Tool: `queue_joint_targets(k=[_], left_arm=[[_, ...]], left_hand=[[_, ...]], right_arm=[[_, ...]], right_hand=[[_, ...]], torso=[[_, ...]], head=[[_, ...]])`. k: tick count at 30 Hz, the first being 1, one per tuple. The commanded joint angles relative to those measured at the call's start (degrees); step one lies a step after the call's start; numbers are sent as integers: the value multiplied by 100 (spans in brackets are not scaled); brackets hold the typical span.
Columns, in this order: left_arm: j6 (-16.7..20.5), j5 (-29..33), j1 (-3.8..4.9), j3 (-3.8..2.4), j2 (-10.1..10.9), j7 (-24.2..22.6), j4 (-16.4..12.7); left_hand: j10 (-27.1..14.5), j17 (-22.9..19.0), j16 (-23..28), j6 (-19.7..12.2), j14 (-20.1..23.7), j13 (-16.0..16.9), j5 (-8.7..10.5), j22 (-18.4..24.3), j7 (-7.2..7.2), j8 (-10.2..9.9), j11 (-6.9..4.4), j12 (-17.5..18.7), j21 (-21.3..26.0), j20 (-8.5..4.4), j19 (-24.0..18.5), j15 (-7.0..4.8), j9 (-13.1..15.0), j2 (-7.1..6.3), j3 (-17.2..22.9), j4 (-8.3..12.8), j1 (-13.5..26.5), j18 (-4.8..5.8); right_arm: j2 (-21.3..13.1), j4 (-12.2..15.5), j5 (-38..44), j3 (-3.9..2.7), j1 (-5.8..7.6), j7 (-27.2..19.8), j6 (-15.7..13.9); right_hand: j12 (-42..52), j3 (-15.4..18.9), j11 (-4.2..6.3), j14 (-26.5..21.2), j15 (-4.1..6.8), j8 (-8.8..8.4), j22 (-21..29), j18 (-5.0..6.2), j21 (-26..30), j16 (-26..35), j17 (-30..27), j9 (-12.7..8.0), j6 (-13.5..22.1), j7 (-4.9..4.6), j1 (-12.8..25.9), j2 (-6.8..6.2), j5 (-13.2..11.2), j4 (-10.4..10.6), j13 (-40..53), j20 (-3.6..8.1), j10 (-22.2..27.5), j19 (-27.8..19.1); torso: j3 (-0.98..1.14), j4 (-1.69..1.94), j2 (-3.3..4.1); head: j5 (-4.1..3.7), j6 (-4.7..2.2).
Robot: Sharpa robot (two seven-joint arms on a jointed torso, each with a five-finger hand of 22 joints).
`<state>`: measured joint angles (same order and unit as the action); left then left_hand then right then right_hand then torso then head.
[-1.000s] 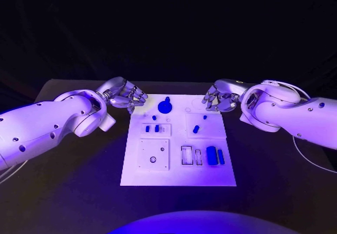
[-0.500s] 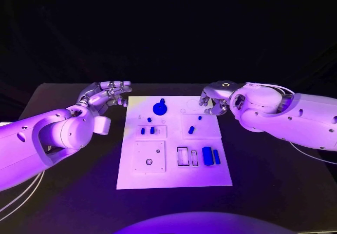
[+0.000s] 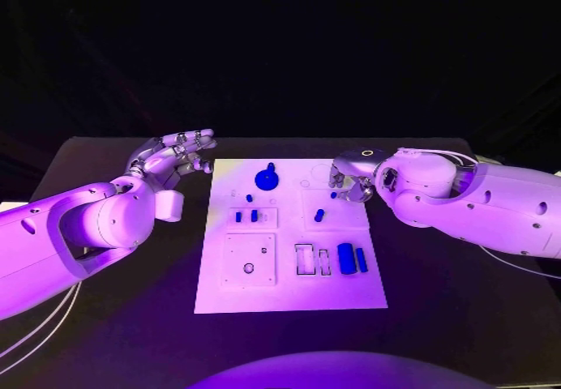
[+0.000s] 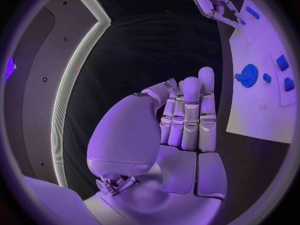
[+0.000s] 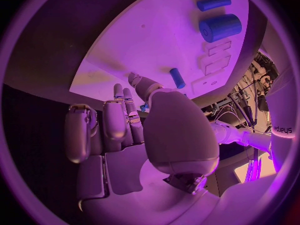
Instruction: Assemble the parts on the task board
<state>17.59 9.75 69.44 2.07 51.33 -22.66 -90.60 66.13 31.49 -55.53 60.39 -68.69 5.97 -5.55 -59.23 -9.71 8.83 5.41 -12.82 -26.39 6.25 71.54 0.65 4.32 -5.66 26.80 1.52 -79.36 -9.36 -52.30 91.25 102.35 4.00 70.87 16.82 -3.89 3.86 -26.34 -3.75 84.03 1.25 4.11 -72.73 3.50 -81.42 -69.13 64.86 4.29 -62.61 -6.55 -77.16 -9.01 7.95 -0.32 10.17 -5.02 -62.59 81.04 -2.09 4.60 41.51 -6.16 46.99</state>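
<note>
Left hand (image 3: pixel 175 154) open, empty, fingers straight and together in the wrist view; it sits off the board's (image 3: pixel 222 296) far left corner, apart from it. Right hand (image 3: pixel 353 180) over the board's far right edge, fingers curled downward; cannot tell whether it holds anything.

Parts on the board: gear (image 3: pixel 267 179) far middle, small pegs (image 3: pixel 243 216) in a left-centre recess, short peg (image 3: pixel 318 215) right of centre, thick cylinder (image 3: pixel 346 257) and thin cylinder (image 3: pixel 361 259) near right.

Risks (judgement):
- Right hand hangs close to the short peg; a descent off line could knock it over or roll it away.
- Cylinders lie on their sides, so a glancing touch would likely send them rolling.
- A push on the board could shift it on the surface.

Unclear: right fingertips are hidden behind the palm in the wrist view. The board's clear slots (image 3: pixel 310 259) are hard to make out.
</note>
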Motion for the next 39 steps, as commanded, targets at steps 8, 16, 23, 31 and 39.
queue_joint_targets(k=[8, 16, 23, 31, 39], left_arm=[[-86, 7, 0, -3, 9, -97, -36], [-97, -20, 0, -3, 3, -83, -29], [-125, -46, 0, -3, 4, -35, -28], [-161, -121, 0, -3, 6, -10, -22], [-186, -170, 0, -3, 1, -2, -5]], left_hand=[[-82, -20, -26, -44, 52, 21, -35, 24, -2, 34, -4, -42, 58, -6, -29, -9, -11, 7, -77, 26, 14, -106], [-95, -25, -27, -52, 58, 25, -37, 31, -4, 39, -3, -57, 66, -6, -28, -8, -12, 13, -88, 38, 0, -106], [-105, -29, -28, -58, 63, 28, -37, 36, -6, 43, -1, -67, 71, -6, -27, -8, -13, 15, -97, 45, -8, -106], [-151, -42, -31, -92, 83, 35, -35, 54, -21, 49, 12, -97, 95, -1, -31, 4, -21, 9, -150, 45, 11, -102], [-176, -49, -34, -111, 92, 39, -35, 66, -26, 53, 19, -116, 109, 4, -33, 10, -24, 2, -185, 40, 27, -100]], right_arm=[[35, 18, -31, -1, -48, -117, 200], [71, 1, -117, -1, -68, -177, 176], [108, -60, -156, -1, -93, -170, 231], [154, -91, -47, -1, -136, -138, 246], [191, -77, 89, -2, -173, -61, -147]], right_hand=[[12, -58, 10, 222, 26, -31, 12, 29, 34, 37, -18, -1, -29, 19, -61, -9, -15, -17, -61, 42, -20, -5], [42, -139, 0, 224, -5, -11, 2, 26, 30, 26, -26, 13, -104, 1, -60, 65, 2, -14, -178, 17, -133, 6], [97, -308, 26, 221, -10, 47, 5, 29, 33, 16, -49, 61, -316, 5, -122, 267, -109, -43, -303, -1, -417, 10], [109, -401, 45, 218, -4, 78, 6, 30, 34, 7, -63, 105, -453, 6, -195, 329, -156, -152, -370, 6, -621, 11], [94, -408, 38, 218, -5, 77, -6, 27, 28, -6, -62, 125, -500, -6, -177, 331, -234, -186, -411, 7, -700, 18]], torso=[[5, -4, -4], [4, 3, -3], [1, 6, -2], [7, 1, -4], [4, -11, -15]], head=[[27, 1], [23, 1], [40, 9], [62, 24], [82, 20]])
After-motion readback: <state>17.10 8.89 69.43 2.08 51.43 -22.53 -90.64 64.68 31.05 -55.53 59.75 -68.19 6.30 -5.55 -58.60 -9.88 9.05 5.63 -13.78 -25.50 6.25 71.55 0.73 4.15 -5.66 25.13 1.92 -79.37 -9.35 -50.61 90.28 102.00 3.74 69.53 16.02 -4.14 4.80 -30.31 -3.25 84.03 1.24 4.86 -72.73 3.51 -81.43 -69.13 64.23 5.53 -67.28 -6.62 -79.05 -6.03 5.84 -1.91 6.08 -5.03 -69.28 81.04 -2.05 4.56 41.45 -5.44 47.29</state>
